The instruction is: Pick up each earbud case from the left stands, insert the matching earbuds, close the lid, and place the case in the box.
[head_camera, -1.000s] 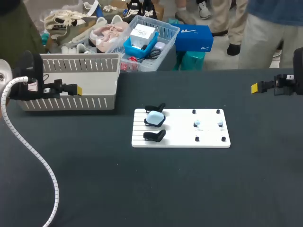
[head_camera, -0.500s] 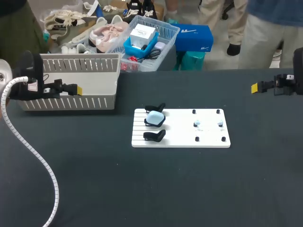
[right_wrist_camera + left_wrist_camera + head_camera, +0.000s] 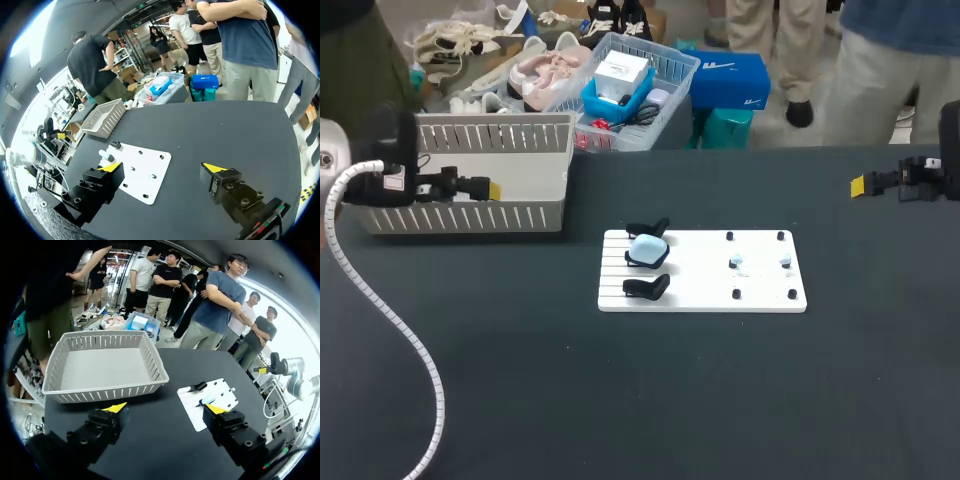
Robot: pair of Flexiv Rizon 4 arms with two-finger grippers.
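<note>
The pale blue earbud case (image 3: 647, 247) sits on the middle of three black stands (image 3: 646, 289) at the left end of a white board (image 3: 700, 285), near the centre of the frame on the dark worktop (image 3: 620, 400); two small pale earbuds (image 3: 737, 263) lie among black pegs on the right half of the board.

The left claw (image 3: 490, 188) hangs at the upper left of the frame, in front of the long wall of the grey slotted box (image 3: 470, 215); the case is well apart from it, down and to the right; in the left wrist view its fingers (image 3: 112, 412) stand wide apart, released, with nothing between them, and the box and board both lie ahead of it.

The right claw (image 3: 858, 185) is at the upper right edge of the frame, well apart from the board and case; in the right wrist view its fingers (image 3: 215, 170) are likewise spread and hold nothing, with the board ahead of it.
</note>
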